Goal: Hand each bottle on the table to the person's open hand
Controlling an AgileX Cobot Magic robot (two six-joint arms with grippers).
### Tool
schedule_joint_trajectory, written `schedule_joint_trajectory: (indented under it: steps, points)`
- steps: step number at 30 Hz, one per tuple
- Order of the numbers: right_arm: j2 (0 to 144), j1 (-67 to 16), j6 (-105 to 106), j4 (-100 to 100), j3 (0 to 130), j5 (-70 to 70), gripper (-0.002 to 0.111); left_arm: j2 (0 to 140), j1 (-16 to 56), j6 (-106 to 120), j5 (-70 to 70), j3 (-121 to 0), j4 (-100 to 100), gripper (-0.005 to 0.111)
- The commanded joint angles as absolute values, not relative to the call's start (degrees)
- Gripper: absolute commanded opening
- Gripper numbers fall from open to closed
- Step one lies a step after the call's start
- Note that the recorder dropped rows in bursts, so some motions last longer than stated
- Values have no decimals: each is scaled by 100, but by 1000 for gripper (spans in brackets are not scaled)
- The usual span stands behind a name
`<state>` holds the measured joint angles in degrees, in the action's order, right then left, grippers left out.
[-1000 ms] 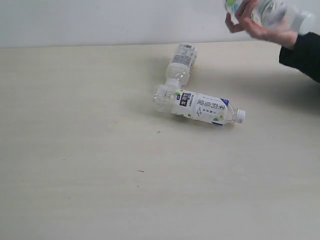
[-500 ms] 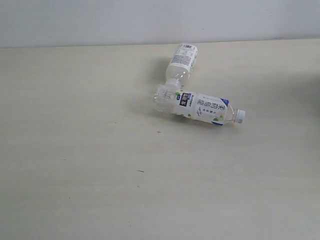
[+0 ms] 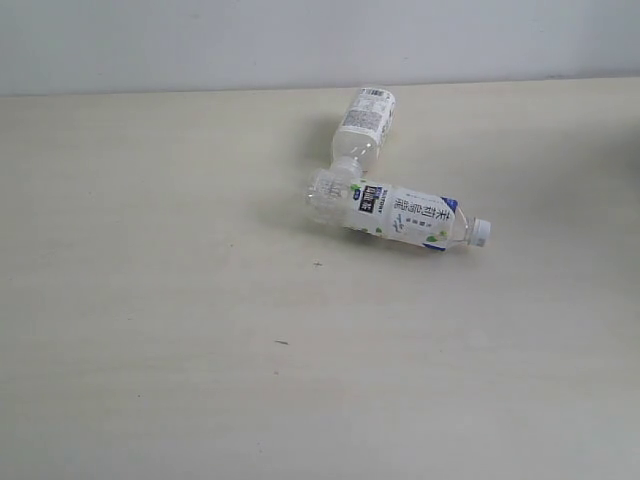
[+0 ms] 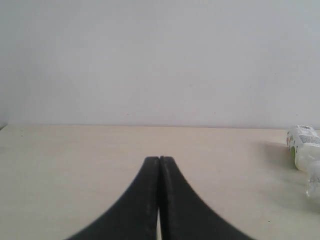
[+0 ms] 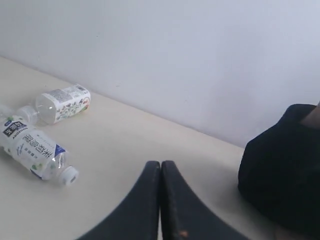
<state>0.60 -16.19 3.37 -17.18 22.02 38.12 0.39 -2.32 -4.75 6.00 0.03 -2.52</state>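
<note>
Two clear bottles lie on their sides on the cream table [image 3: 150, 300]. The nearer bottle [image 3: 400, 215] has a white cap and a white label with green spots and a blue accent. The farther bottle [image 3: 362, 125] lies with its neck against the nearer one's base. Both show in the right wrist view, the nearer bottle [image 5: 34, 150] and the farther one [image 5: 62, 103]. My right gripper [image 5: 160, 163] is shut and empty, some way from them. My left gripper [image 4: 159, 159] is shut and empty, with a bottle [image 4: 304, 146] off at the edge of its view. Neither gripper shows in the exterior view. The person's hand is out of the exterior view.
A dark sleeve [image 5: 285, 170] of the person shows in the right wrist view, close to my right gripper. A pale wall [image 3: 200, 40] runs along the table's far edge. A few tiny dark specks [image 3: 282, 342] mark the tabletop.
The person's hand, which held a bottle at the upper right of the exterior view, has left the frame with it. The two bottles on the table have not moved.
</note>
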Motion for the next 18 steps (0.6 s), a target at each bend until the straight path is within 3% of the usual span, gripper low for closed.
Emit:
schedule_joint_trajectory:
  steps: [1,18]
  points:
    - [0,-1797,237,-1768,2149,3568,0,0,-217,-471,560,0,-237,0]
    - [0,-1797,207,-2315,2149,3429,0,0,-217,-471,576,0,-237,0]
